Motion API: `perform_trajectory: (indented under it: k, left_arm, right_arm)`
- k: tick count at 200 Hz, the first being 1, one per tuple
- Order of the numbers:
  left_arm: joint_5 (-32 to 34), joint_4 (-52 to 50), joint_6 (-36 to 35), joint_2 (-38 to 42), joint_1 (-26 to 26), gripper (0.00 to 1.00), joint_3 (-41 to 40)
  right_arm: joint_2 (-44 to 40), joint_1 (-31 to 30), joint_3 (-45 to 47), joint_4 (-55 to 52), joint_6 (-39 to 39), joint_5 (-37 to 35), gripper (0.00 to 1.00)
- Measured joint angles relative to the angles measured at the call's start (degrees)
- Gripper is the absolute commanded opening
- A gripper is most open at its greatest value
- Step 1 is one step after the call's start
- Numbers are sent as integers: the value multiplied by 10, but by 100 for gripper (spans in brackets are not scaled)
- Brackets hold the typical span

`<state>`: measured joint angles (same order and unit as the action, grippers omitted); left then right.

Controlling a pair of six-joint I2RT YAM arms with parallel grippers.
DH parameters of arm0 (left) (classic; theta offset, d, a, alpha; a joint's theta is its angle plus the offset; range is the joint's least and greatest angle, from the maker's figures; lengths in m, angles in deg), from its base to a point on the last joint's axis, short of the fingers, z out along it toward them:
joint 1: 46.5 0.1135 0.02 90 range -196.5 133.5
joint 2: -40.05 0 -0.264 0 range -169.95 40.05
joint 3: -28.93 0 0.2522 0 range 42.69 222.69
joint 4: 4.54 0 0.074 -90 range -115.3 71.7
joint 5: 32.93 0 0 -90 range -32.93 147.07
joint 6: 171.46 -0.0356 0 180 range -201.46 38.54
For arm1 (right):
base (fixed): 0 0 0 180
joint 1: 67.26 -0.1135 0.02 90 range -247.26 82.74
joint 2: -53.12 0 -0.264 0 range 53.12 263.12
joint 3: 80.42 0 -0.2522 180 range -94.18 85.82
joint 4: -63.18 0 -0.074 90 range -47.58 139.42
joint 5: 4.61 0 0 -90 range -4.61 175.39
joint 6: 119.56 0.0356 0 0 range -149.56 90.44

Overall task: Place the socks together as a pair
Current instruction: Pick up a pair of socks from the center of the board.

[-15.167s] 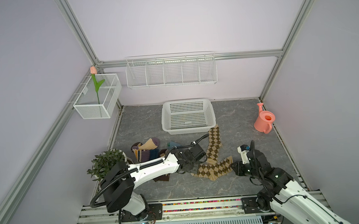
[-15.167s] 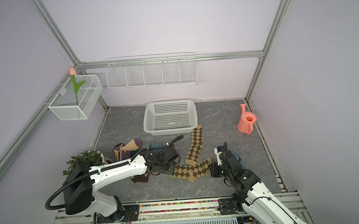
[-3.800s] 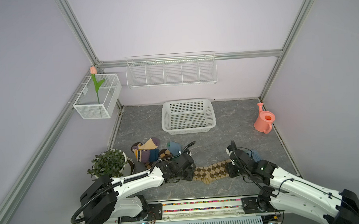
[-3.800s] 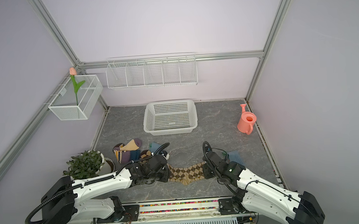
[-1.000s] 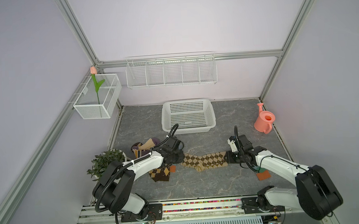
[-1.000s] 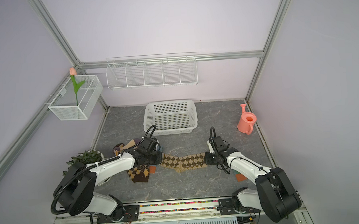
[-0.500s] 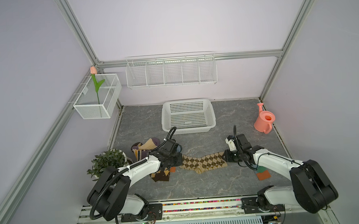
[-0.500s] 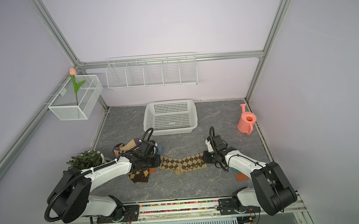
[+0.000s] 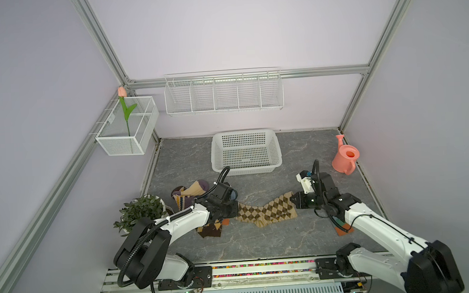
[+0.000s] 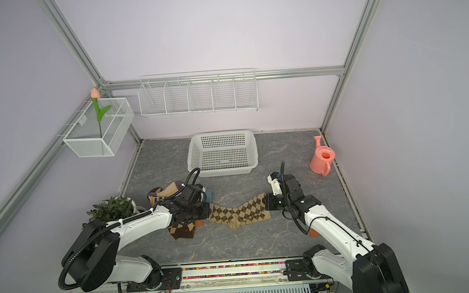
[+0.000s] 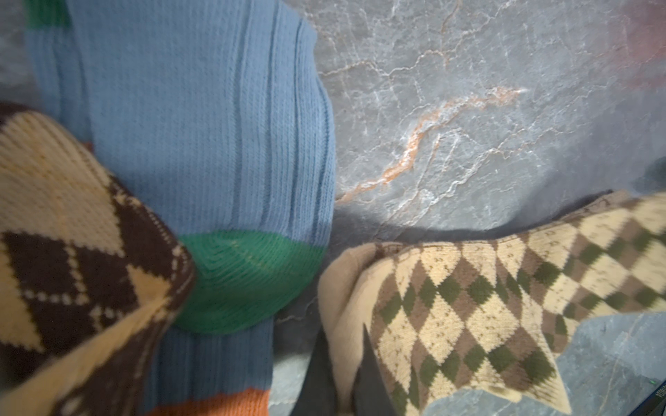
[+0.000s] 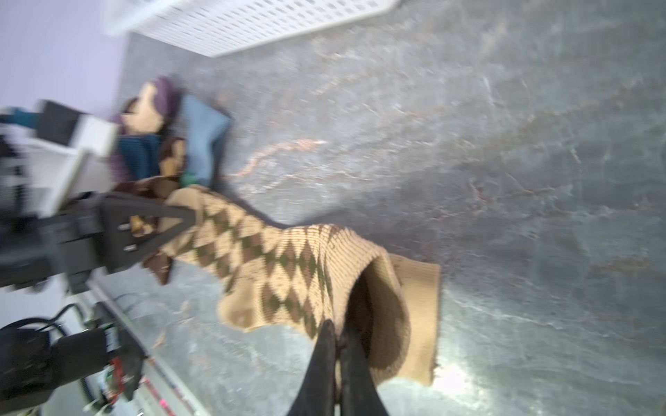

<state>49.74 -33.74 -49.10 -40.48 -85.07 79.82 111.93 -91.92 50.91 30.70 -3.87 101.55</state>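
Tabletop (image 9: 260, 242): right gripper (image 12: 337, 326), newly clenched, is pinching sock (image 9: 267, 213) cuff at 3 o'clock; left gripper (image 11: 342, 335) is clamping toe; repositioning possible.

the right gripper (image 12: 338, 329), half open a second ago, now pinches the cuff of the tan argyle sock (image 9: 267, 213), strung across to the left gripper (image 9: 234, 209).

Tan-brown argyle sock (image 9: 267, 211), orange watering can (image 9: 345, 158)

The socks (image 9: 267, 213) are knit cloth — ribbed, matt; the floor (image 9: 260, 242) smooth marbled stone; the basket (image 9: 247, 170) perforated white plastic.
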Motion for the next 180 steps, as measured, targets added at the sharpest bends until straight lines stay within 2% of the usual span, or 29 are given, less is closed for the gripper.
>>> perform_trajectory:
  k: [27,58,115,136,155,180]
  left_arm:
    - [0,0,0,0,0,0,0]
    - [2,0,0,4,0,0,0]
    - [13,-5,-1,30,0,0,0]
    - [15,-9,-1,31,0,6,0]
    - [15,-12,-2,31,0,12,0]
    - [17,-15,-4,31,0,17,0]
  right_arm:
    - [-46,-15,4,-11,19,29,7]
    - [-60,-21,42,-9,31,40,7]
    - [10,2,83,10,28,14,7]
    - [42,8,82,28,23,-1,9]
    - [66,10,82,37,20,-5,15]
    - [61,10,82,36,14,-10,36]
